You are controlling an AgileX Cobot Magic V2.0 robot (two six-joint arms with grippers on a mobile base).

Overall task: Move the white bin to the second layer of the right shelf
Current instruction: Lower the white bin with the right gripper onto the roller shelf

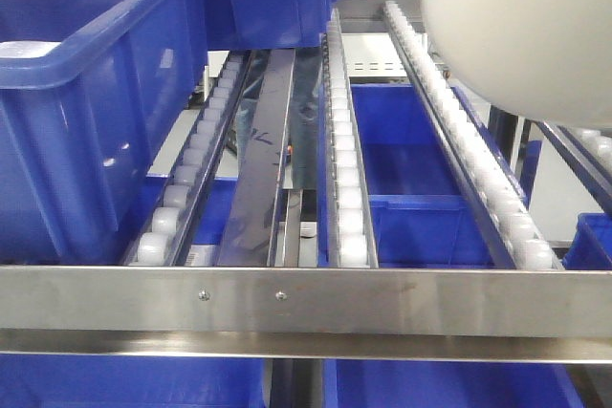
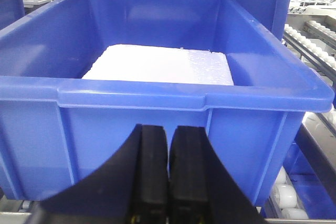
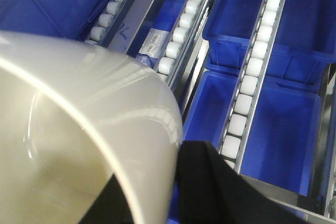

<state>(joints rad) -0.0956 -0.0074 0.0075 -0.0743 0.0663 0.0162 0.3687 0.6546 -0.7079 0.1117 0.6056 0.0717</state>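
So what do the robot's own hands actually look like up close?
The left hand has two matte black fingers with flat inner faces and outer sides that curve outward toward the base. Of the right hand only a plain black part shows. No cables or markings are visible.

We note a warehouse or factory storage area: steel flow racks with white roller tracks [image 1: 346, 188], a steel front rail [image 1: 306, 298], and stacked blue crates [image 2: 157, 98].
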